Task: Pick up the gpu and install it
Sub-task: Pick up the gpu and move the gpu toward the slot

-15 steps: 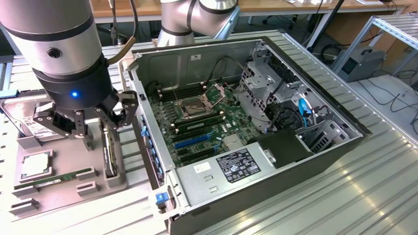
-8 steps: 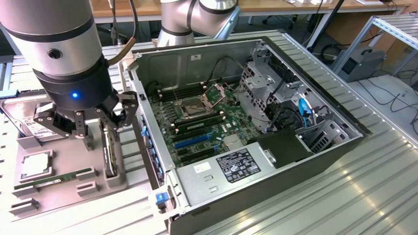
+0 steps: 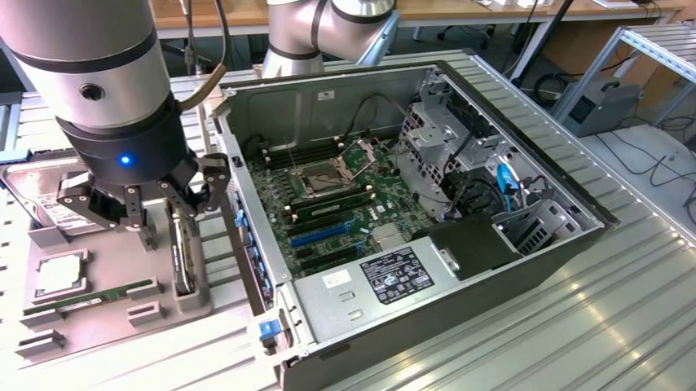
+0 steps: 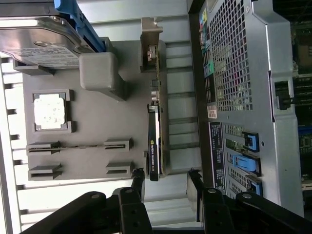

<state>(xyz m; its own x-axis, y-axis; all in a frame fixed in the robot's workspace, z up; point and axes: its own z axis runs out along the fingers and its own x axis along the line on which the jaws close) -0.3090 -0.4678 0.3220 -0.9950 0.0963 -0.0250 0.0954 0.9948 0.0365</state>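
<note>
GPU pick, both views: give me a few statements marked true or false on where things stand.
1. The gpu stands on edge in the grey tray. True.
2. The tool is shut on the gpu. False: it is open, fingers apart over the tray.
3. The computer case is open, its motherboard exposed. True.
4. The tray's square pocket is empty. False: a CPU chip lies in it.
</note>
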